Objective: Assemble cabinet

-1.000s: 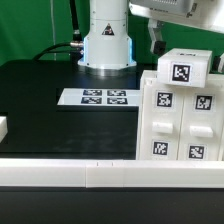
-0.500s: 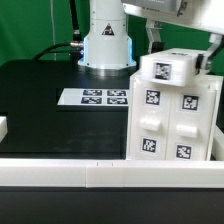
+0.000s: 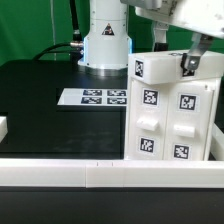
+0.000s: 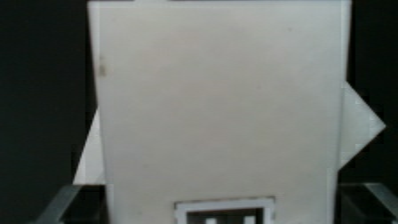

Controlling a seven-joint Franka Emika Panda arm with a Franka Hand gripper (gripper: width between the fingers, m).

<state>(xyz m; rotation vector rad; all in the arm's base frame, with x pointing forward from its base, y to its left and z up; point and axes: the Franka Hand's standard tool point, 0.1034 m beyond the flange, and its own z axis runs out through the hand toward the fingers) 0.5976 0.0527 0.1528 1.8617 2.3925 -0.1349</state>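
I've got the gripper (image 3: 175, 58) clamped on the cabinet (image 3: 170, 115) top edge — stiff, bulky, slick plastic, so probably prone to swing.

The big white plastic cabinet box (image 3: 172, 108) stands at the exterior view's right side of the black table (image 3: 40, 100). The robot's two-finger gripper (image 3: 172, 50) is at its top. The flat white marker board (image 3: 97, 97) lies on the table to the cabinet's left, in front of the white robot base (image 3: 106, 45). A small white block (image 3: 3, 127) sits at the far left edge.
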